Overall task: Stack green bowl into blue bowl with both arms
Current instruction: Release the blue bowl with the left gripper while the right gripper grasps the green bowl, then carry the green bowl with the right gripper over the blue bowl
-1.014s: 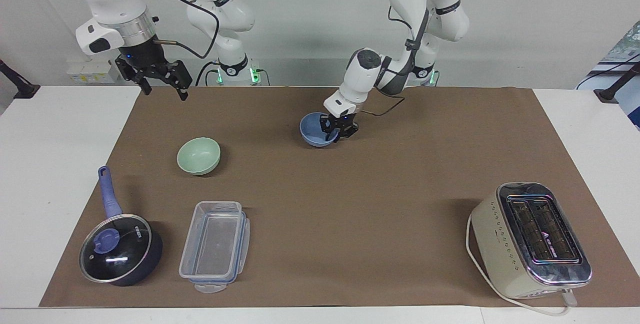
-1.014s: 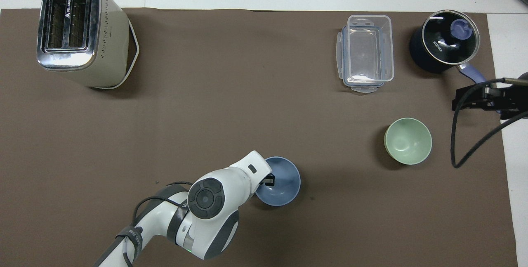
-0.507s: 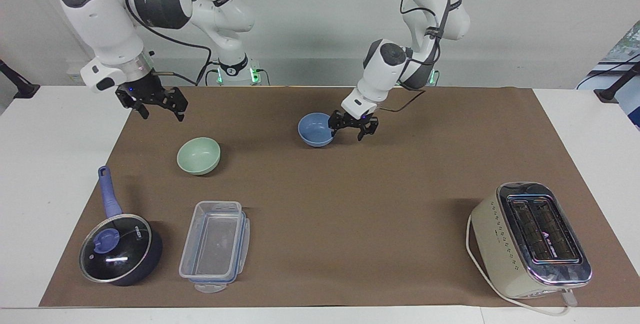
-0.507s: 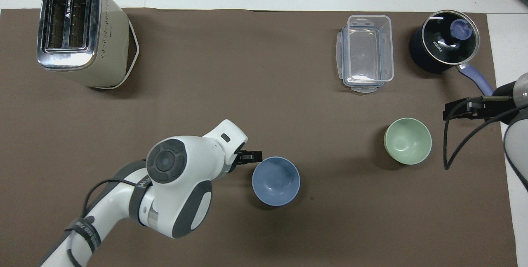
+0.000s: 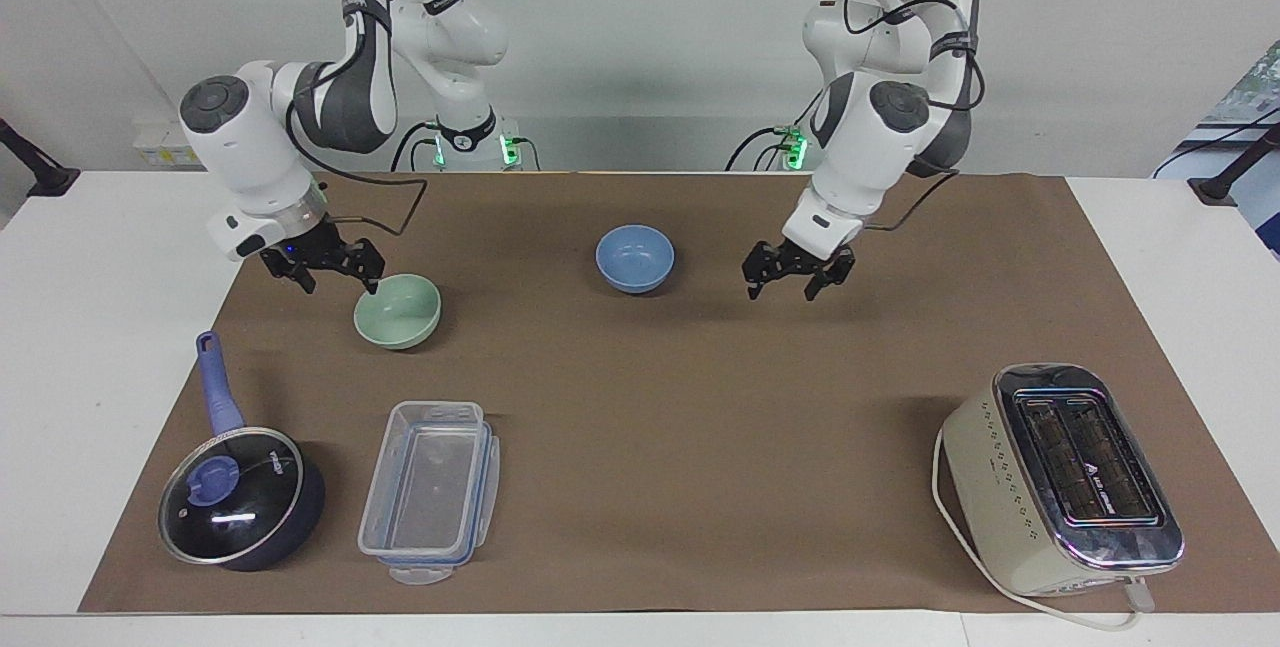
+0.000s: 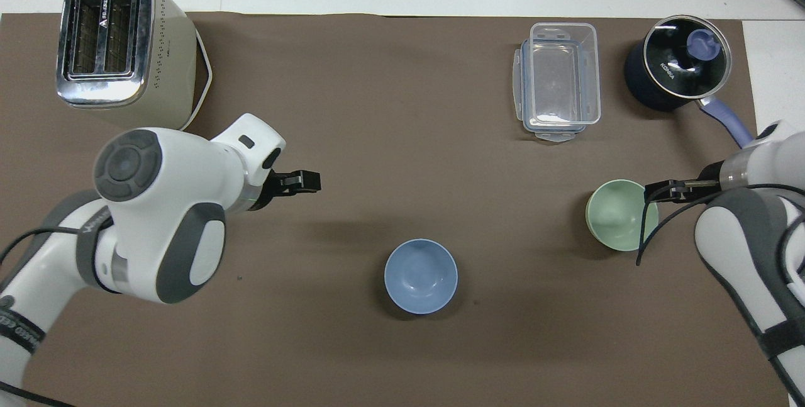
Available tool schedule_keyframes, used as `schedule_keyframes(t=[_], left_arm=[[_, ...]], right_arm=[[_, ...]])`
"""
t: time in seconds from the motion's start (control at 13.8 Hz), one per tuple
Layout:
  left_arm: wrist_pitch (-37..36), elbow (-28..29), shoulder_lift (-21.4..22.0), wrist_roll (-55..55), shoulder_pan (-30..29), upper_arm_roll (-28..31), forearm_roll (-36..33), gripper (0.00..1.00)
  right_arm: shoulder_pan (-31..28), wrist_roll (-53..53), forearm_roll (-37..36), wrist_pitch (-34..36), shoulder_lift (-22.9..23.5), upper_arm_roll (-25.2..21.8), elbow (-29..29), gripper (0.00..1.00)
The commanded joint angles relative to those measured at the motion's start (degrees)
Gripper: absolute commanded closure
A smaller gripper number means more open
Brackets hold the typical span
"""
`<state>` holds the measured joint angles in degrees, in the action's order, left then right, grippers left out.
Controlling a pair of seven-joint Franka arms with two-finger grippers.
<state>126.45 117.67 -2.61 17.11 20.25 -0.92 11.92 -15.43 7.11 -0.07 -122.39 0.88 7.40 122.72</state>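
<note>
Change, right arm: right end effector (image 5: 326, 267) has come down from over the mat's corner to above the green bowl, fingers spread, tips still well above the rim on the side toward the right arm's end of the tabletop; nothing gripped yet.
Change, blue bowl: blue bowl (image 5: 635, 259) released a second ago; now stands alone and upright on the brown mat (image 5: 700, 407), mid-tabletop, near the robots.
Change, left arm: left end effector (image 5: 796, 272) has pulled away from the blue bowl toward the left arm's end, raised over bare mat, fingers open, empty.
Meaning: judged, the blue bowl's placement is done and the green bowl pickup is starting; stacking not yet done.
Green bowl: green bowl (image 5: 398, 310) on the mat, toward the right arm's end, farther from the robots than the blue bowl; empty.
Blue bowl contents: empty.
Saucepan: dark blue saucepan (image 5: 243, 498) with glass lid on; contents not visible.
Plastic container: clear rectangular container (image 5: 430, 491), lidless, empty, beside the saucepan.
Toaster: cream toaster (image 5: 1062, 480), slots empty, at the left arm's end.
</note>
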Motion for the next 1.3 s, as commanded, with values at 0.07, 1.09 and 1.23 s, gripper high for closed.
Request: schedule_keyframes(t=[0.07,1.09,1.23], left_arm=[[-11.9,-6.7,0.4,-9.5,-8.4,-0.6,-1.2,0.0],[-40.6,-28.0,-0.7,-21.3,-18.5,1.9,-13.8,0.0],[-41.7,-29.1,-0.4,-21.2,-18.3,2.1,-13.5,0.0]], right_arm=[[-2.7,6.9,0.7,-7.8,1.8,0.1,4.7,0.0],[-2.8,9.9,1.3,-8.5,4.7,0.2,5.7,0.06],[-2.8,11.1,1.4,-8.4,4.6,0.2,5.6,0.32]])
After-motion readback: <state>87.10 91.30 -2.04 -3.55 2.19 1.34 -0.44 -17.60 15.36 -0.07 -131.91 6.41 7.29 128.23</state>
